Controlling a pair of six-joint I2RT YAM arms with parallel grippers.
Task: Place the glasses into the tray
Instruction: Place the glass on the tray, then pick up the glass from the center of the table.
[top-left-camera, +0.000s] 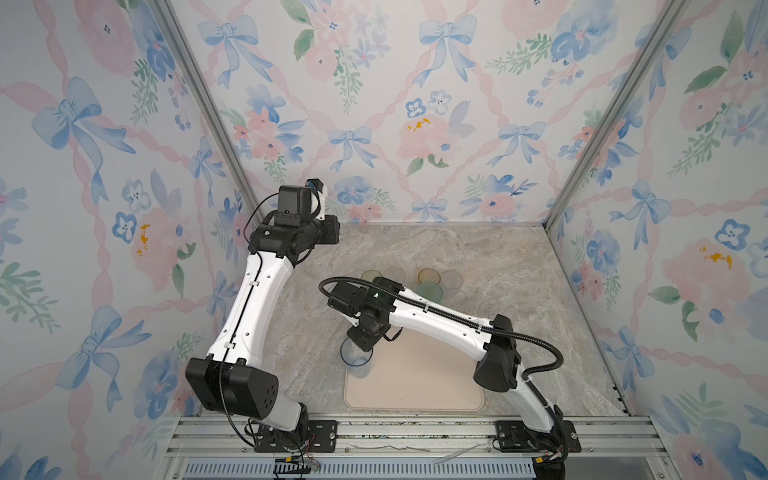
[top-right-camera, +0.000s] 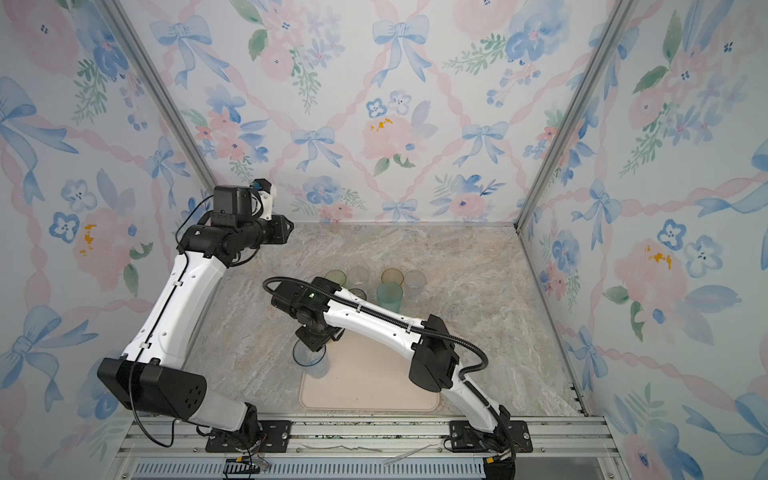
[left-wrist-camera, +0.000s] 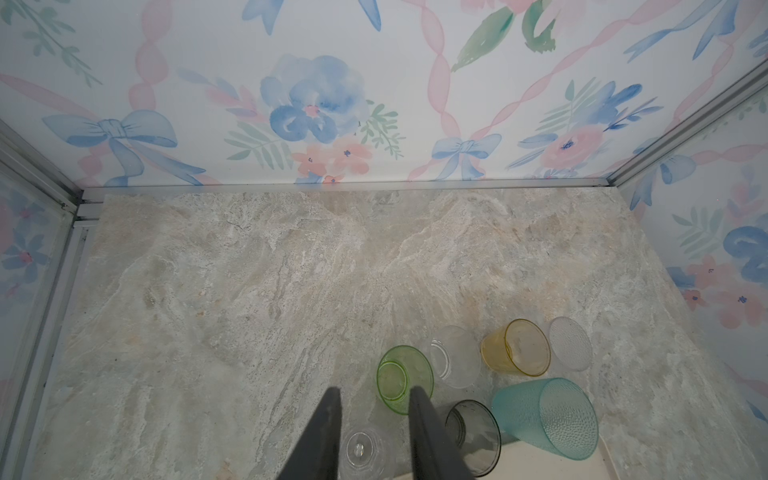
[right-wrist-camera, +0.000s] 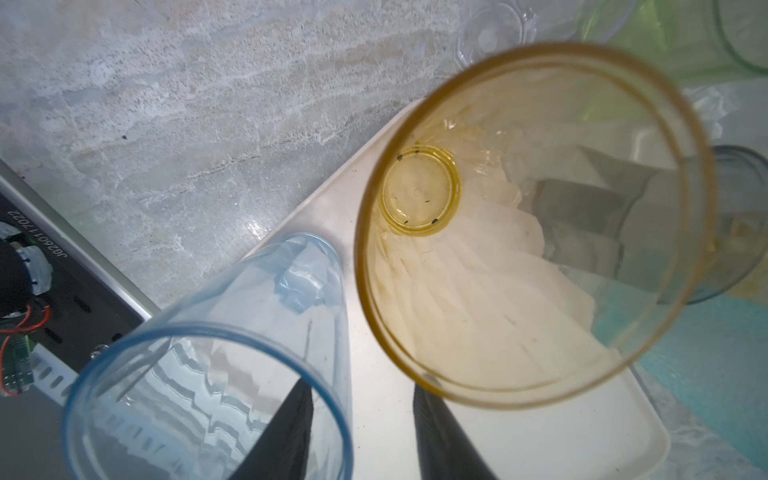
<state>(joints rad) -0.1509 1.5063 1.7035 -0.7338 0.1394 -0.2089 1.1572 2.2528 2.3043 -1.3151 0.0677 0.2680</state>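
Presently, the right tool (right-wrist-camera: 363, 388) hung nose-down over the far left corner of the tray (top-left-camera: 415, 386). Its two dark fingers stood moderately apart, with bare tray between them and nothing gripped.

Two glasses stood upright inside that corner. The pale blue tumbler (right-wrist-camera: 208, 374) was nearest the tray's left rim, and the tall amber tumbler (right-wrist-camera: 519, 249) was just beside it, farther in. Their rims were close; I could not tell whether they touched. The amber rim sat right at the tip of one finger, and the blue rim crossed in front of the other. In both top views the blue rim showed from under the right wrist, while the amber one was mostly hidden by the arm.

The left tool (left-wrist-camera: 374, 392) sat high near the back left of the enclosure, looking down on the bench (left-wrist-camera: 249, 311). Its fingers were narrowly apart and empty.

Seven glasses stood upright in a tight cluster on the bench, beyond the tray's far rim.
- Far row, left to right: lime green tumbler (left-wrist-camera: 405, 374), clear tumbler (left-wrist-camera: 455, 357), short amber tumbler (left-wrist-camera: 517, 347), frosted white tumbler (left-wrist-camera: 570, 343).
- Nearer the tray: smaller clear tumbler (left-wrist-camera: 363, 451), smoky grey tumbler (left-wrist-camera: 478, 436), teal tumbler (left-wrist-camera: 548, 419). The teal one was the tallest and stood near the tray's far rim.
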